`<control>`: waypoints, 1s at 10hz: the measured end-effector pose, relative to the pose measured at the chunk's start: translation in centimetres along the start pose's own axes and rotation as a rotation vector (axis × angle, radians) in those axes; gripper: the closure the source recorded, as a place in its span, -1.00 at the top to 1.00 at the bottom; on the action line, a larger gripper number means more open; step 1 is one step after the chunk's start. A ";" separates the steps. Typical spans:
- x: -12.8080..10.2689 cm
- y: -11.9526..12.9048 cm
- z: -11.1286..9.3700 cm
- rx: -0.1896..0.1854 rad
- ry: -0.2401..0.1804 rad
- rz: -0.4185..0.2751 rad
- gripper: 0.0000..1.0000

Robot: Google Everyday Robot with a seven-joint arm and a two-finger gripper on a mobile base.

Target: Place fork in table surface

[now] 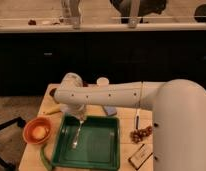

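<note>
**Camera view, one arm over the bench.** My white arm [111, 95] reaches from the right edge across to the left, above the bench [127, 120], a light tan wooden top with plank lines.

(a) The gripper [81, 117] hangs at the arm's left end, over the far left corner of the green tray [110, 150]. I read it as closed, pinching the upper end of the fork [77, 132].

(b) The fork, slim and shiny, sits directly under the gripper. Its top meets the fingertips and its length slants down and slightly left. Its lower end is over the tray floor, inside the tray's left half. I cannot tell whether that end touches the floor.

(c) Left of the tray stands an orange bowl [30, 131] with something pale in it, and a thin green strip [43, 156] lies beside it.

(d) Right of the tray, a thin utensil with a dark blue handle [138, 120] lies on the bare wood, well apart from the fork. Near it are a cluster of reddish-brown pieces [141, 133] and a small packet [140, 155].

(e) A white cup [102, 81] stands at the bench's far edge, behind the arm.
</note>
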 end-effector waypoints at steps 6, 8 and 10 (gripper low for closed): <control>0.2 0.1 0.2 0.000 -0.003 -0.001 -1.00; 1.8 0.3 0.7 -0.003 -0.012 0.000 -1.00; 4.5 0.2 1.3 -0.006 -0.025 -0.009 -1.00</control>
